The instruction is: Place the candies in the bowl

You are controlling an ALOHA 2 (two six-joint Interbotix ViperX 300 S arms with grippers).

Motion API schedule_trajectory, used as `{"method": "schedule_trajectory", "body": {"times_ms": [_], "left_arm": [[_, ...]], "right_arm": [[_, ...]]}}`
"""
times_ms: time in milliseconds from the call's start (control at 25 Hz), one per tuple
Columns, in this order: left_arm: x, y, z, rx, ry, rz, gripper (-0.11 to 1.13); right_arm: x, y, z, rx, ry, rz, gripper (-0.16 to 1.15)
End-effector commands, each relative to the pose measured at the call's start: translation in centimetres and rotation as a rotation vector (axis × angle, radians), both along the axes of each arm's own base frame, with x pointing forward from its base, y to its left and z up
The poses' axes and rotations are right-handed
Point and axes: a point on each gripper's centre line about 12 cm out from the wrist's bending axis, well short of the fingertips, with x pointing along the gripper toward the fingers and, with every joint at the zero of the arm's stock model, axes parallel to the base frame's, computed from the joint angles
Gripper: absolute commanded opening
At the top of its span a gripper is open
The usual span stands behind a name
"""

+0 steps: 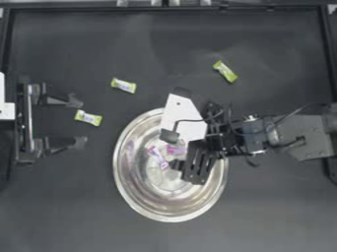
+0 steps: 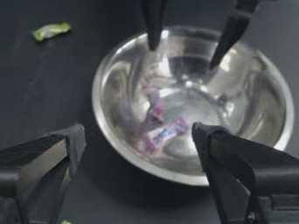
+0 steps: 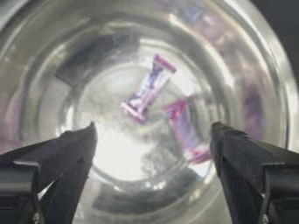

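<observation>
Two pink candies point(image 3: 147, 89) lie at different angles inside bowl point(image 1: 131, 197), under right gripper point(image 1: 176, 150)

Seen from above, the right gripper point(image 1: 176, 147) and its wrist cover part of the silver bowl point(image 1: 131, 192), partly hiding the two pink-purple candies point(image 1: 158, 156) inside, whose outlines blur among reflections. In the right wrist view the bowl's rim runs off every edge, and one candy's far end melts into glare. In the left wrist view, a yellow-green candy point(image 2: 65, 222) is cut to a sliver by the edge.
</observation>
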Motion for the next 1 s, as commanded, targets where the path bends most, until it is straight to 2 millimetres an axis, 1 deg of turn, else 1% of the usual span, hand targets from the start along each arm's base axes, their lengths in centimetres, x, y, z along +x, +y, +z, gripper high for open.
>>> {"method": "schedule_trajectory", "body": {"times_ms": [40, 160, 280, 400, 440, 520, 640, 720, 840, 1000], "left_arm": [[0.2, 0.1, 0.3, -0.010, -0.003, 0.006, 1.02], [0.1, 0.1, 0.2, -0.011, 0.009, 0.013, 1.02], [-0.1, 0.4, -0.1, -0.010, 0.059, 0.041, 1.02], [-0.4, 0.8, -0.4, -0.006, 0.118, 0.076, 1.02], [-0.5, 0.9, -0.5, -0.005, 0.139, 0.087, 1.03], [-0.7, 1.2, -0.6, 0.001, 0.176, 0.106, 1.03], [-0.9, 1.5, -0.9, 0.026, 0.234, 0.122, 1.03], [-0.9, 1.6, -1.1, 0.064, 0.280, 0.114, 1.03], [-0.5, 1.9, -1.1, 0.124, 0.358, 0.101, 1.03], [0.5, 2.9, -0.7, 0.169, 0.477, 0.114, 1.03]], "right_arm": [[-0.5, -0.2, 4.0, -0.004, -0.132, 0.009, 1.01], [-1.9, -0.7, 5.9, -0.023, -0.202, 0.017, 1.01], [-3.8, -1.1, 7.8, -0.058, -0.284, 0.033, 1.01], [-6.1, -1.6, 9.8, -0.079, -0.409, 0.044, 1.01], [-7.2, -1.8, 10.5, -0.081, -0.472, 0.051, 1.01], [-9.0, -2.2, 11.3, -0.082, -0.568, 0.056, 1.01], [-11.2, -2.7, 11.4, -0.082, -0.676, 0.056, 1.01], [-12.2, -3.0, 11.0, -0.075, -0.697, 0.042, 1.01], [-12.9, -3.3, 10.2, -0.078, -0.684, 0.028, 1.01], [-13.2, -3.4, 10.2, -0.086, -0.686, 0.029, 1.01]]}}
